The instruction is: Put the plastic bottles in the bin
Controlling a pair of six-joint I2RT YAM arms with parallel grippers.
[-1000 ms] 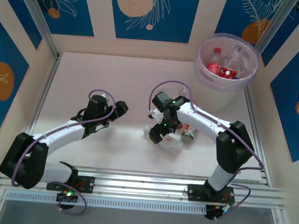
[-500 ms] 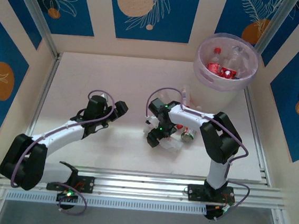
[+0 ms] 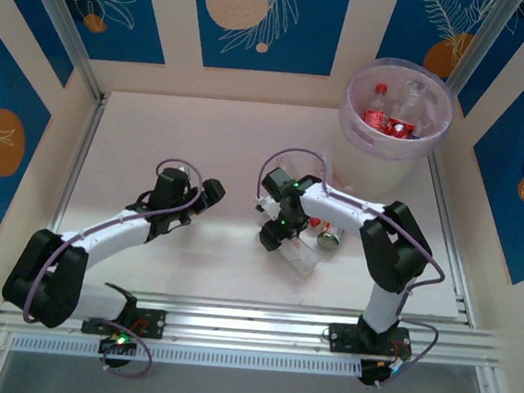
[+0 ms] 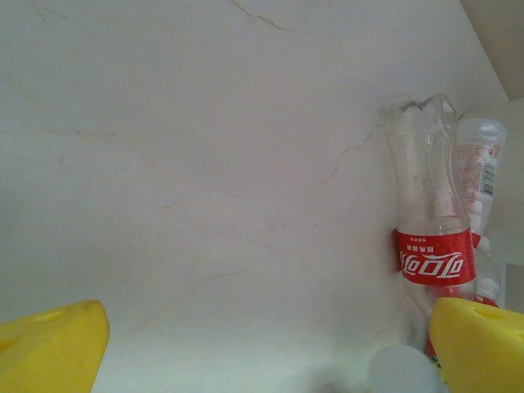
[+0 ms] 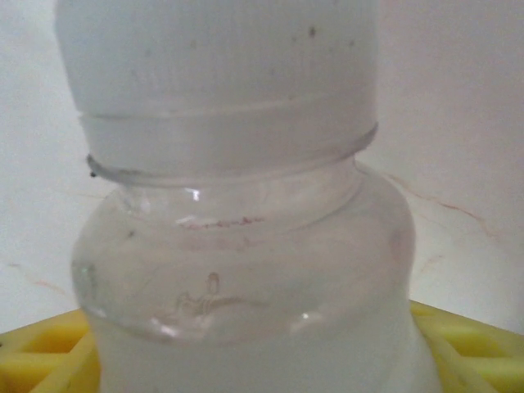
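A clear plastic bottle with a white cap (image 5: 221,164) fills the right wrist view, and yellow fingers (image 5: 41,356) lie against both its sides. From above, my right gripper (image 3: 273,235) sits low over that bottle (image 3: 297,255) at the table's middle. A red-labelled bottle (image 3: 331,236) lies just right of it. My left gripper (image 3: 208,194) stands open, apart to the left. In the left wrist view its jaws (image 4: 262,352) hold nothing; a crushed red-labelled bottle (image 4: 430,246) and a white-labelled one (image 4: 479,168) lie ahead on the right. The round translucent bin (image 3: 353,122) at the back right holds several bottles.
Blue-and-cream patterned walls close in the table on three sides. An aluminium rail (image 3: 259,322) runs along the near edge by the arm bases. Bare pale tabletop (image 3: 156,140) stretches across the back left.
My right gripper has come down over the clear bottle and its jaws have closed in on it. The left gripper opened slightly wider and stayed in place.
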